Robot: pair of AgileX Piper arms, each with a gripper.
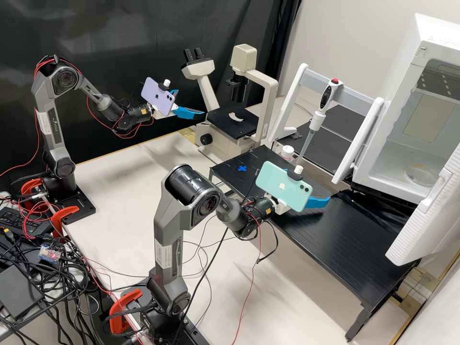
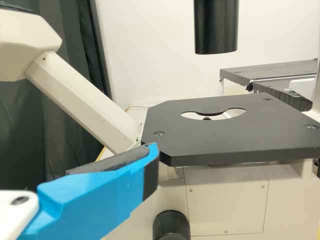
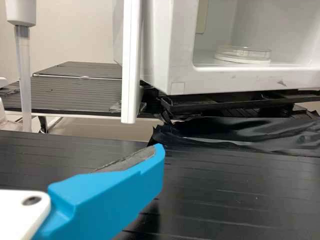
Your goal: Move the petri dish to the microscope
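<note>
Can see petri dish lying inside the white cabinet, with right claw and left claw both well open, holding nothing. Could hit cabinet's front sill by entering too low, or catch its open door by swinging wide. Could lift only the lid by pinching too high. At microscope, could tip the dish by releasing off-centre.

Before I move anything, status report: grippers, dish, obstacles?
Left gripper open, by microscope. Right gripper open, over black table. Dish inside white chamber. Pipette between chamber and microscope, possibly in the way.
</note>
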